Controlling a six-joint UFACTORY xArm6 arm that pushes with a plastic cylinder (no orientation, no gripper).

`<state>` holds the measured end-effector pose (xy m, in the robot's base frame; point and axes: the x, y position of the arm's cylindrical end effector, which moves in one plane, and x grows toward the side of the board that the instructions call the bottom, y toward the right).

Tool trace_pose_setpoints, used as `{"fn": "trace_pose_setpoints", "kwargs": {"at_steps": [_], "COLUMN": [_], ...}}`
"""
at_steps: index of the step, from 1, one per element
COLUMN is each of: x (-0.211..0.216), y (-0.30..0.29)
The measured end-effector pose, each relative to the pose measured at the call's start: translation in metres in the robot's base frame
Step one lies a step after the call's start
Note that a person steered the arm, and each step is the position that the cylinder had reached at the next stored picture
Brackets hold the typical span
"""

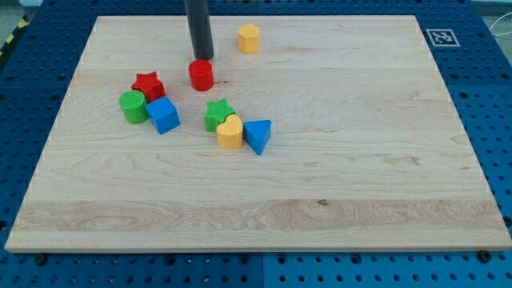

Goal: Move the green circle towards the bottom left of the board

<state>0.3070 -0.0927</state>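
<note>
The green circle (133,106) is a short green cylinder at the board's left middle. It touches the red star (149,85) above it and the blue cube (163,115) on its right. My tip (202,58) is the lower end of the dark rod at the view's top. It stands just above the red cylinder (201,75), up and to the right of the green circle, apart from it.
A green star (217,114), a yellow heart (230,132) and a blue triangle (258,135) cluster near the board's middle. A yellow hexagon (249,38) sits near the top edge. The wooden board (360,176) lies on a blue perforated table.
</note>
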Motion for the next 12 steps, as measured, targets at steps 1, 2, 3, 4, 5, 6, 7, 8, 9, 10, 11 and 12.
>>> {"fn": "trace_pose_setpoints", "kwargs": {"at_steps": [1, 2, 3, 4, 5, 6, 7, 8, 9, 10, 11, 12], "x": [0.021, 0.039, 0.047, 0.036, 0.03, 0.026, 0.026, 0.026, 0.027, 0.029, 0.035, 0.051], "y": [0.0, -0.001, -0.004, -0.014, -0.032, -0.048, -0.066, -0.083, -0.097, -0.108, -0.111, -0.11]}}
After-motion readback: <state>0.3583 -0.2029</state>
